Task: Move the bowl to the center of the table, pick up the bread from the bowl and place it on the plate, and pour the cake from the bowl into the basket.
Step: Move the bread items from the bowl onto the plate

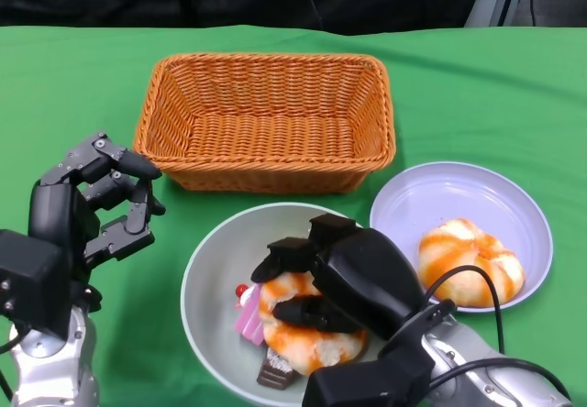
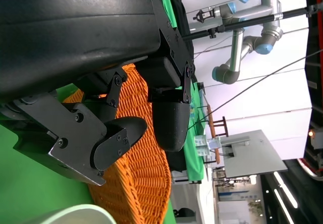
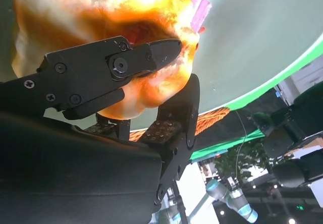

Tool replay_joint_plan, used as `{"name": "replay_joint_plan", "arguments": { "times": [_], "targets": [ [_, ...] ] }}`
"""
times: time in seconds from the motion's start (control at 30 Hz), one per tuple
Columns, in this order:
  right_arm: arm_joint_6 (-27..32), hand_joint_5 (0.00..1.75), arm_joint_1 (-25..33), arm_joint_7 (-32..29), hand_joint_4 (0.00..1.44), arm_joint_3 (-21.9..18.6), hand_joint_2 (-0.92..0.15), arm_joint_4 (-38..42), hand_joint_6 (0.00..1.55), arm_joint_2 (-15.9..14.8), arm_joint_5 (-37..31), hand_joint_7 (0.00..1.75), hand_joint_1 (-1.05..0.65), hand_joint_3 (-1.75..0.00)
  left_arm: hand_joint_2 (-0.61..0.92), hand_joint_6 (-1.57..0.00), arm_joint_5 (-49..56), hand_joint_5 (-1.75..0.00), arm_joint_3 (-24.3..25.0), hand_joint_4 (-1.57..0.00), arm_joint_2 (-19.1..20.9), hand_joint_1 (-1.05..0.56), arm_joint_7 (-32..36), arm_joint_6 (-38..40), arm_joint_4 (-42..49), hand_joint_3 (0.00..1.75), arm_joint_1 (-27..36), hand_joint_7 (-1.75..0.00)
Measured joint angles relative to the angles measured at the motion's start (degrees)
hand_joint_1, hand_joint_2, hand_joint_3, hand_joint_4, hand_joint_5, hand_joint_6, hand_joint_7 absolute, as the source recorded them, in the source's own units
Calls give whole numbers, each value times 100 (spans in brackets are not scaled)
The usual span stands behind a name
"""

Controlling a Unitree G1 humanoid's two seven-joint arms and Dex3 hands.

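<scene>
Bread [image 1: 307,329] lies in the bowl [image 1: 206,283] near the bench's middle; head view shows the right hand [image 1: 316,274] closing round it, the left hand [image 1: 101,210] empty with fingers apart. Next comes a lift toward the plate [image 1: 459,196], which already carries a bun. The cake [image 1: 252,315] is mostly hidden.

Right wrist view: fingers [image 3: 146,57] press the bread's crust, though how firmly is unclear.

Left wrist view: the basket and the bowl's rim.

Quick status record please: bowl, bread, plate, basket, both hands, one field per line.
bowl: grey, in front of the basket, beside the plate
bowl contents: bread, pink cake piece, small dark piece
right hand: in the bowl, fingers closed around the bread
plate: lavender, holds one bread roll
basket: wicker, nothing inside
left hand: raised left of the bowl, holding nothing
</scene>
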Motion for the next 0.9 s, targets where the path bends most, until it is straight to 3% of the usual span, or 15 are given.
{"name": "replay_joint_plan", "arguments": {
  "times": [0.1, 0.17, 0.37, 0.73, 0.8, 0.9],
  "targets": [
    [-69, 135, -29, -17, 64, -76, -92, 66, 75, 17, 30, 76, -24, -12, 54, -81, 0, -154, -4, -81, 7, -1, 2, -2, 0, 114, 0, -131],
    [-89, 129, -29, -12, 67, -105, -92, 67, 79, 23, 42, 70, -25, -12, 54, -81, -2, -155, -7, -81, 7, -1, 1, -1, 0, 114, 0, -131],
    [-143, 130, -32, -76, 70, -357, -92, 66, 85, 121, 248, 66, -26, -4, 53, -81, -12, -155, -13, -81, 21, -1, 0, -31, 51, 115, 0, -131],
    [-192, 132, -33, -118, 71, -577, -92, -136, 86, 228, 362, 65, -25, -10, 52, -82, -3, -154, -19, -82, 33, -1, 2, -32, 74, 115, 0, -130],
    [-144, 149, -14, -3, 66, -635, -92, -226, 85, 238, 442, 66, -23, -12, 53, -82, -4, -154, -19, -81, 35, -2, 1, -33, 101, 115, -6, -130],
    [-64, 150, 21, 186, 65, -819, -92, -533, 85, 248, 673, 67, -23, -11, 52, -82, -4, -155, -18, -81, 43, -2, 1, -40, 191, 114, -9, -130]
  ]
}}
